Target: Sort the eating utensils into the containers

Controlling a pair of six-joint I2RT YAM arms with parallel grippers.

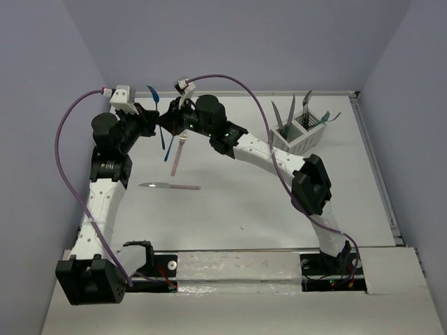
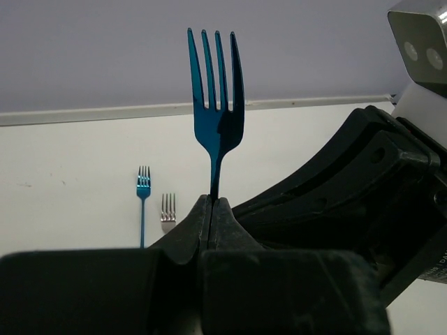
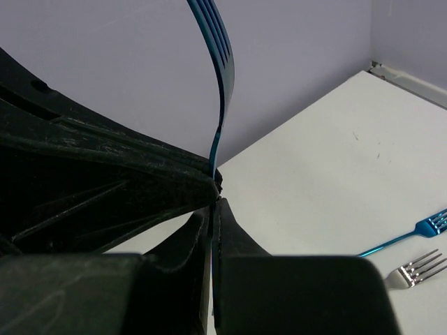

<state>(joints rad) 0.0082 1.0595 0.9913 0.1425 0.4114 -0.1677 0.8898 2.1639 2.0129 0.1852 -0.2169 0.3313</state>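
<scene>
A blue fork (image 2: 217,98) stands upright in the air, tines up, with both grippers holding its handle. My left gripper (image 2: 212,202) is shut on the handle just under the neck. My right gripper (image 3: 214,197) is shut on the same handle from the other side, touching the left fingers (image 3: 119,174). From above, the two grippers (image 1: 155,118) (image 1: 170,121) meet at the back left, the held fork (image 1: 152,93) rising above them. The white slatted caddy (image 1: 299,139) stands at the back right with several utensils upright in both compartments.
On the table under the grippers lie a second blue fork (image 1: 165,148) and a fork with a pink handle (image 1: 178,155). A pink-handled knife (image 1: 170,186) lies nearer the front. The back wall is close behind the grippers.
</scene>
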